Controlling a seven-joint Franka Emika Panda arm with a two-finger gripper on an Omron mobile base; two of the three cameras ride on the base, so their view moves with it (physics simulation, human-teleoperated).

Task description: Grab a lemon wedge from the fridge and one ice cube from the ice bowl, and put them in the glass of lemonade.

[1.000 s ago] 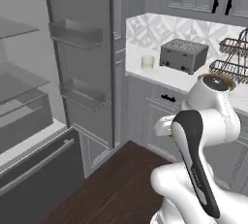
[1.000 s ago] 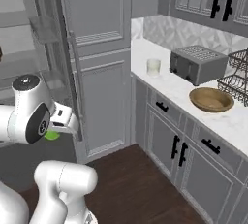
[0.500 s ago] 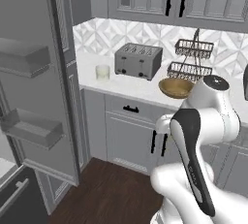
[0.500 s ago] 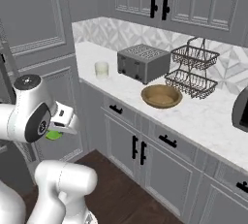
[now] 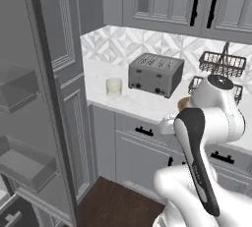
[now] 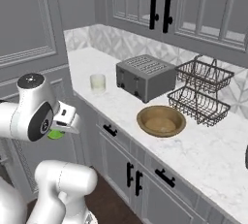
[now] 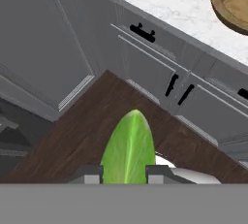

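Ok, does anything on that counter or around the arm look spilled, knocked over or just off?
Nothing stands out. The glass of lemonade stands upright beside the toaster, with no spill around it. The wooden bowl and wire basket sit level. The gripper holds the lemon wedge squarely between its fingertips.

Green lemon wedge [image 7: 128,148] clamped in hand [image 7: 124,173]

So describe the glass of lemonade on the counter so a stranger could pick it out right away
Start at the white marble counter under the grey upper cabinets. Find the silver toaster against the patterned wall. The glass of lemonade stands alone just left of it, near the counter's end: a short clear tumbler of pale yellowish liquid, unlike the wide wooden bowl and the wire basket rack further right.
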